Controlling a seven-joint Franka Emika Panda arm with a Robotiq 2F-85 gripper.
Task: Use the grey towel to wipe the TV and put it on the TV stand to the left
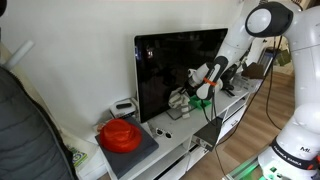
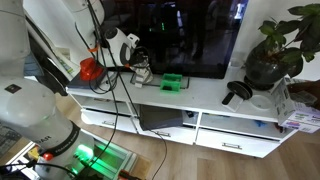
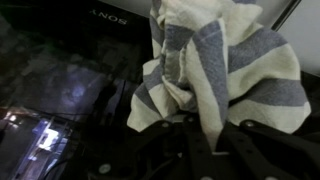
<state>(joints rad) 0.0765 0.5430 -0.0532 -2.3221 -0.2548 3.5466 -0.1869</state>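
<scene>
Towel [image 3: 215, 70] in fingers [image 3: 197, 150] near TV [image 1: 170, 70]; green crate [image 2: 172, 82] on stand [image 2: 215, 97]

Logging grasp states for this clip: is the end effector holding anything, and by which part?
Yes. The end effector holds the grey-striped towel by a crumpled bunch of cloth, in front of the TV; which edge or corner cannot be told.

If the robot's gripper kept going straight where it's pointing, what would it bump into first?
Probably the TV. The gripper holds the striped towel bunched ahead of its jaws, so the cloth would press on the dark screen first. How near it is, I can't really tell.
</scene>
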